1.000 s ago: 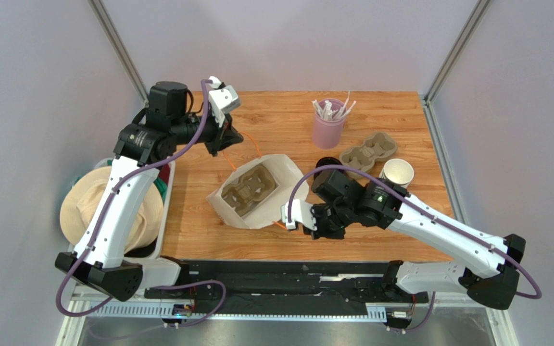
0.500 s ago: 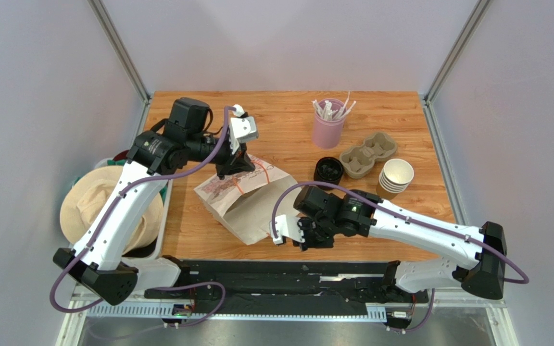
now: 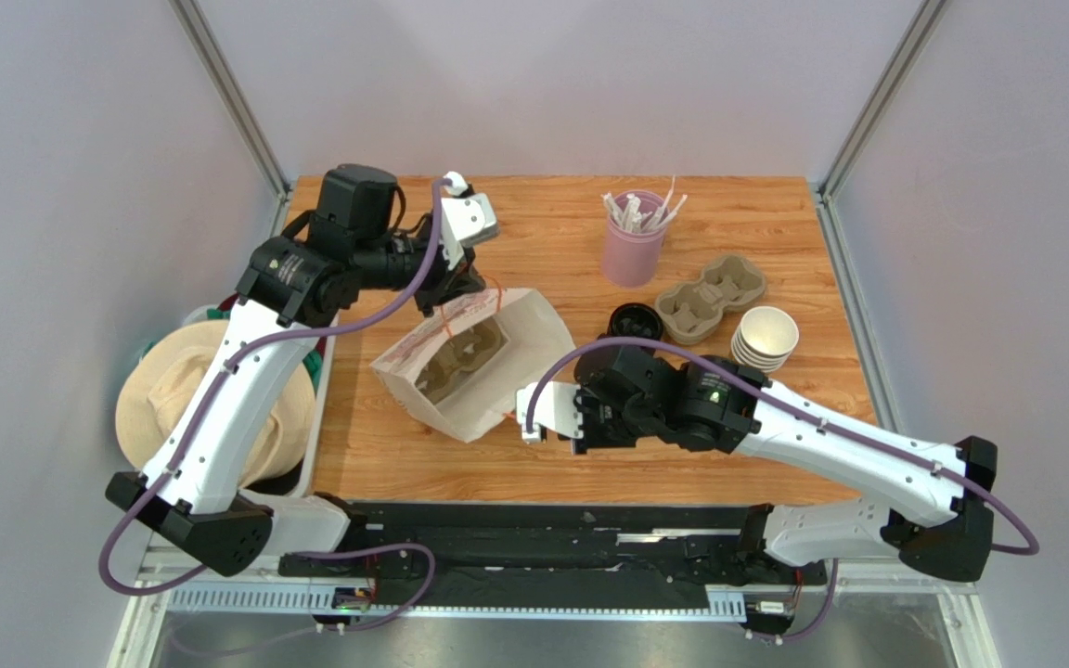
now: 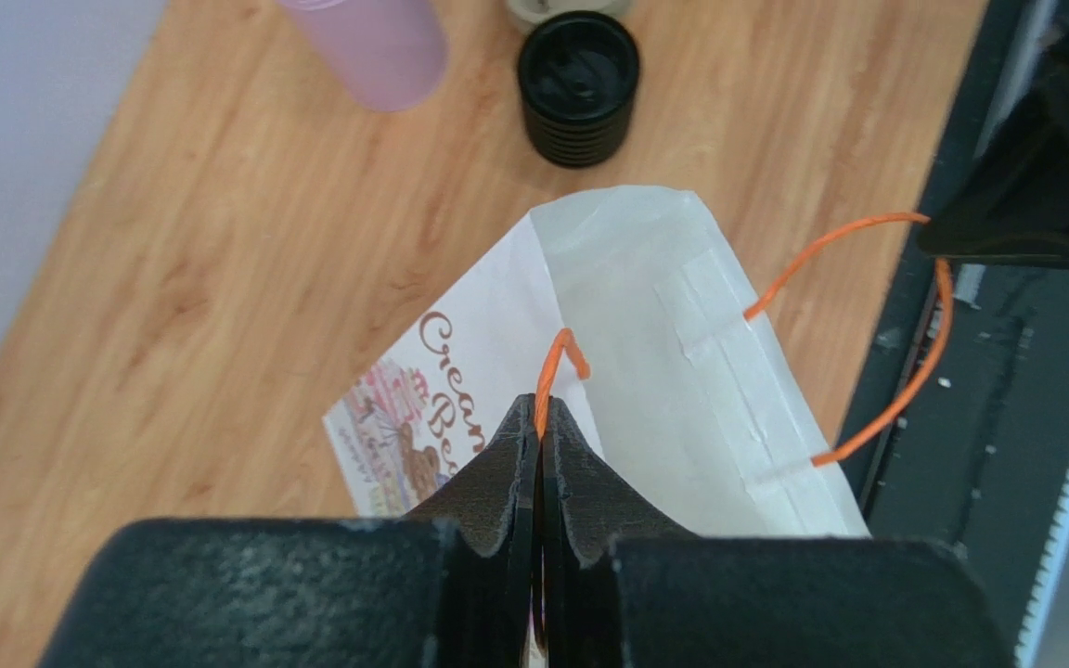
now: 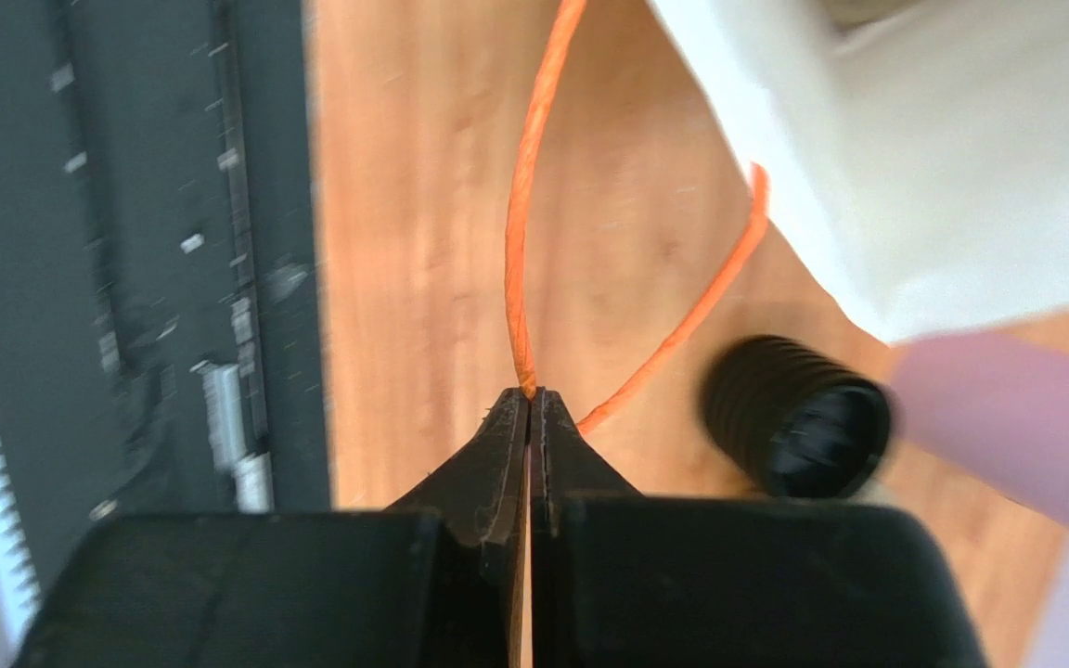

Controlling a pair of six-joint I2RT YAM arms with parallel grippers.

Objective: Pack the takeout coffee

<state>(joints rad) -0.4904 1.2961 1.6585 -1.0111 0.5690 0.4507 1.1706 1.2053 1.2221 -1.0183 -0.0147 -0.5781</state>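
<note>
Top external showed a white paper bag (image 3: 491, 397) lying toward 9 o'clock of the wooden table's (image 3: 554, 223) middle. Its mouth was spread wide, and a brown pulp cup carrier (image 3: 464, 359) was visible inside. The left gripper (image 3: 454, 304) sat at the bag's 12 o'clock rim. In the left wrist view its fingers (image 4: 512, 459) were pressed together with no gap, pinching the far handle (image 4: 556, 369), a thin orange cord. The right gripper (image 3: 526, 420) was at the bag's 4 o'clock corner. In the right wrist view its fingers (image 5: 498, 459) were likewise clamped tight, on the near handle (image 5: 526, 237), whose orange loop ran taut up from the tips toward the bag.

The takeout coffee could not be picked out with certainty. The likeliest thing was a black-topped cylinder (image 3: 634, 322) standing upright on the table at 2 o'clock of the bag, outside it and apart from both grippers. In the wrist views its side looked black and ribbed (image 4: 579, 86), so it may have been a stack of lids.

A pink cup (image 3: 634, 240) of white sticks stood at 12 o'clock of that cylinder. A second pulp carrier (image 3: 705, 299) lay just beside it at 2 o'clock, and a nested stack of white-rimmed cups (image 3: 763, 338) sat at 3 o'clock.
</note>
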